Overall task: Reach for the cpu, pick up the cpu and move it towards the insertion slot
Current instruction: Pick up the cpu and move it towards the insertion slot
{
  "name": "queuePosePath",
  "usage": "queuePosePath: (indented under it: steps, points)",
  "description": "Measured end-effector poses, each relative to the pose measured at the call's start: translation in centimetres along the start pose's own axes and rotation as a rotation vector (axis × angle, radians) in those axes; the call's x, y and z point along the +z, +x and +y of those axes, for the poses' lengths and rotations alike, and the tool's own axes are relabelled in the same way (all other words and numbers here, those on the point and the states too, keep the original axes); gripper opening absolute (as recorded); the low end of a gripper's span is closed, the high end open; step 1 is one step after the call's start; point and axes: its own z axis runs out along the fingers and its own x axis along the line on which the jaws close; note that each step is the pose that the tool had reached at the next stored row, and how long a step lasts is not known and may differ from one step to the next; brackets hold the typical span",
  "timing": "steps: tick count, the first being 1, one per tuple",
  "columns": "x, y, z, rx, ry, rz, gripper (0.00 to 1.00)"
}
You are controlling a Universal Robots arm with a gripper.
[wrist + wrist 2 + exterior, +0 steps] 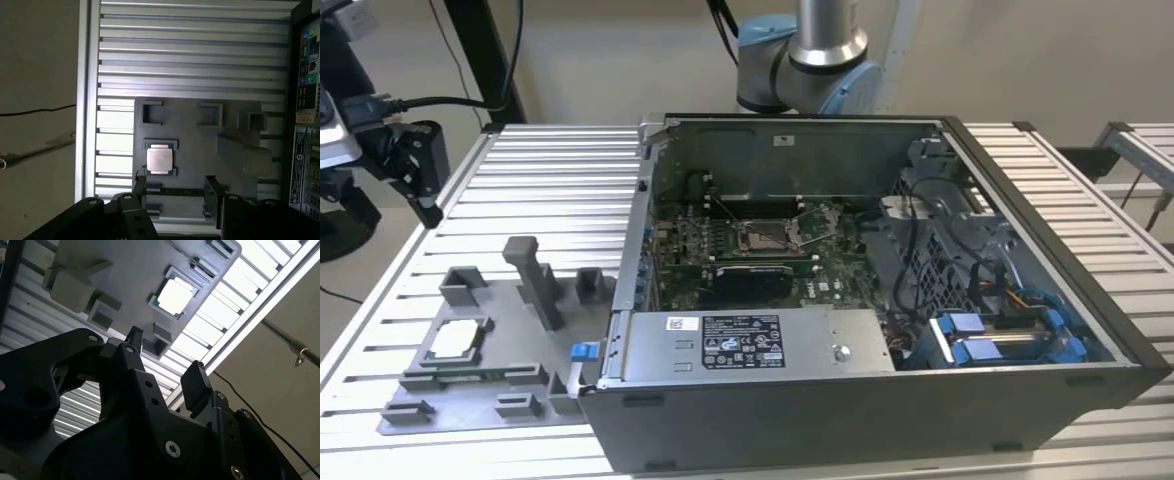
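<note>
Black, the gripper [175, 181] is held spread and empty over the tray [200, 150] seating the cpu [160, 160]; reaching is judged under way, closer centring apparently needed. In the exterior view the insertion slot [767, 237] is seen at the cpu's two o'clock.

Pretty clearly a robotics lab: slatted aluminium desk [547, 170], an opened-up PC case [854, 400] on it, a grey jig [467, 400] holding a bare cpu [454, 340] by the desk's edge, a robot arm [807, 55] behind, and black stands and cables [440, 100] around.
</note>
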Motion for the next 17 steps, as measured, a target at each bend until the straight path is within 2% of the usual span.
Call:
queuePosePath:
  steps: [6, 17]
  points:
    - [0.02, 0.00, -0.01, 0.000, 0.0000, 0.0000, 1.00]
    - [0.79, 0.01, -0.04, 0.000, 0.0000, 0.0001, 1.00]
